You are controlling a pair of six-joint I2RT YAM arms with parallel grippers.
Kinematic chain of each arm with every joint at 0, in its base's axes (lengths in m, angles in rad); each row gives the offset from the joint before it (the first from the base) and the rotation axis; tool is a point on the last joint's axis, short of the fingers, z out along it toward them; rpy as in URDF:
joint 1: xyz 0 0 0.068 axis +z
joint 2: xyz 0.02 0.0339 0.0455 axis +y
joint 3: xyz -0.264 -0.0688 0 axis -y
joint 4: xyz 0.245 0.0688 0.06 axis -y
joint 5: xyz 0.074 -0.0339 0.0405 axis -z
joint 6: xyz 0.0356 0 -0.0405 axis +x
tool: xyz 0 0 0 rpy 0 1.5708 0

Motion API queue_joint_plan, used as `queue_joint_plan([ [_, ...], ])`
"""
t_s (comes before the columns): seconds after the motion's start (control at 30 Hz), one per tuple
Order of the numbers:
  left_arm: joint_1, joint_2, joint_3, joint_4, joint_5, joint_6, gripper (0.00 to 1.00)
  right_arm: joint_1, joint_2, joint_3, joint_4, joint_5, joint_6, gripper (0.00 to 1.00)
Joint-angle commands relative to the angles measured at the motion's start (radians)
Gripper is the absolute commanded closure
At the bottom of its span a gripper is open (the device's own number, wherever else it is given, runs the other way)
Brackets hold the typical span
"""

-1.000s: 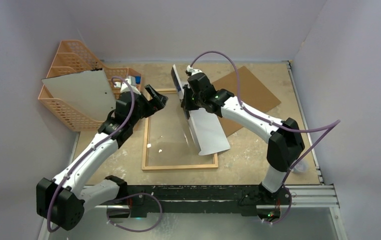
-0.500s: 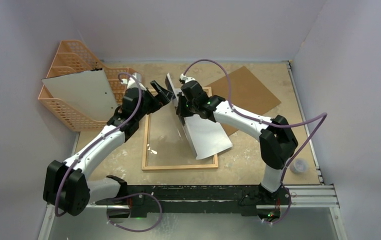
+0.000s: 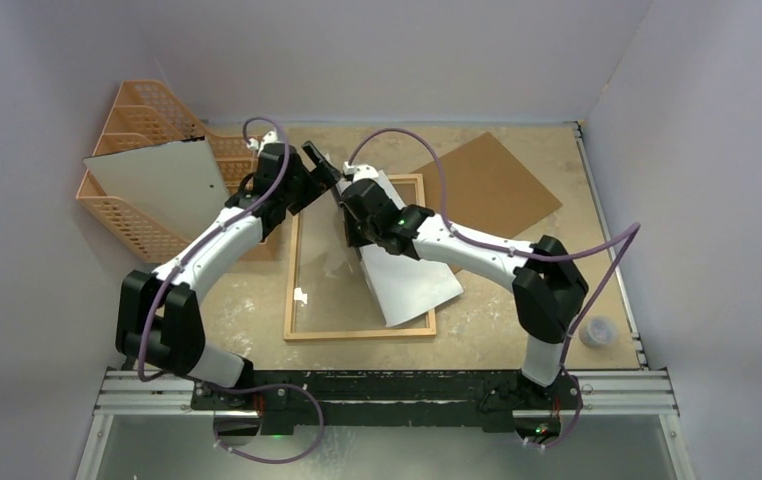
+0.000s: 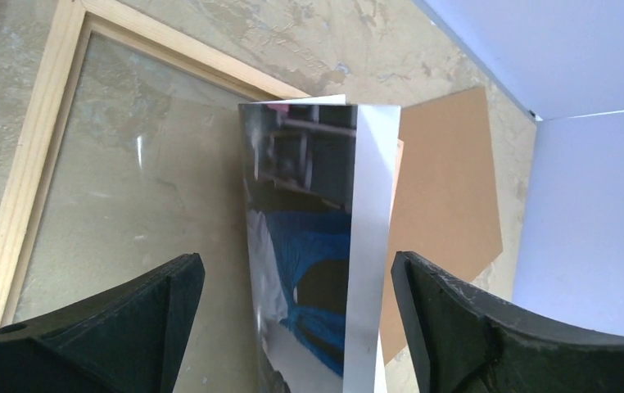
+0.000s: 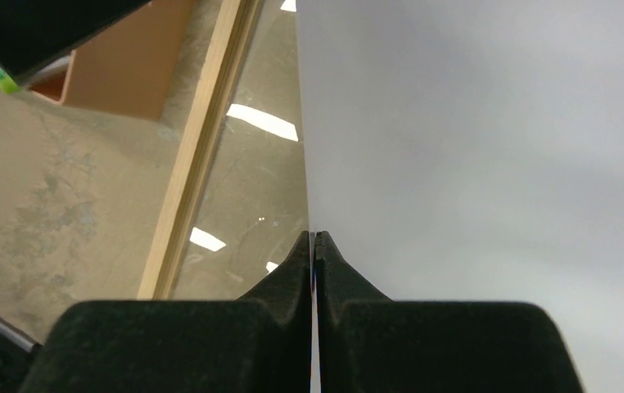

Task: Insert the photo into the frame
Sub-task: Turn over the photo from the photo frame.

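Right gripper (image 5: 314, 239): jaws pressed together on one edge of the photo (image 3: 415, 278), the thin sheet pinched between the two fingertips. The photo is off the table (image 3: 517, 300) on its gripped side and stands tilted over the right half of the frame (image 3: 357, 333), plain white back turned up and to the right, printed side turned toward the left arm. Its near lower corner reaches over the right rail close to the frame's near right corner. Whether that corner rests on the rail cannot be told. In the left wrist view the printed side shows a patch of blue and dark street detail, with a white strip along its right edge. Left gripper (image 3: 319, 165): jaws spread wide, holding nothing, placed just beside the far upper corner of the photo, which sits between the two fingers in its own camera; contact cannot be confirmed. The frame lies flat on the table, clear pane reflecting light. A brown board (image 3: 497, 185) lies flat beyond the frame's right side. An orange basket (image 3: 142, 230) stands at the far left with a pale grey sheet (image 3: 162, 182) leaning on it.
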Motion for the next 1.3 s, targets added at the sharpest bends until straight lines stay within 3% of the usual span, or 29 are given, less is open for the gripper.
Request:
queue_joint_plan([
  [0.0, 0.014, 0.056, 0.087, -0.092, 0.043, 0.003, 0.17, 0.039, 0.036, 0.022, -0.011, 0.117, -0.034, 1.00],
  [0.1, 0.023, 0.073, 0.099, -0.100, 0.079, 0.006, 0.33, 0.065, 0.051, 0.036, -0.019, 0.159, -0.054, 1.00],
  [0.23, 0.034, 0.088, 0.120, -0.118, 0.119, 0.020, 0.46, 0.091, 0.090, 0.073, -0.057, 0.223, -0.065, 1.00],
  [0.6, 0.047, 0.116, 0.053, -0.122, 0.229, 0.064, 0.58, 0.116, 0.100, 0.096, -0.064, 0.260, -0.085, 1.00],
  [0.77, 0.047, 0.108, 0.044, -0.154, 0.205, 0.115, 0.58, 0.120, 0.101, 0.098, -0.067, 0.260, -0.089, 1.00],
  [0.87, 0.049, 0.098, 0.042, -0.175, 0.185, 0.148, 0.64, 0.120, 0.101, 0.097, -0.070, 0.250, -0.087, 0.99],
  [0.97, 0.049, 0.091, 0.042, -0.182, 0.175, 0.172, 0.74, 0.120, 0.095, 0.092, -0.071, 0.233, -0.079, 0.88],
  [1.1, 0.053, 0.085, 0.049, -0.183, 0.172, 0.202, 0.97, 0.120, 0.060, 0.058, -0.035, 0.134, -0.085, 0.66],
  [1.27, 0.060, 0.075, 0.054, -0.158, 0.192, 0.272, 1.00, 0.119, -0.062, -0.057, 0.097, -0.026, -0.135, 0.42],
])
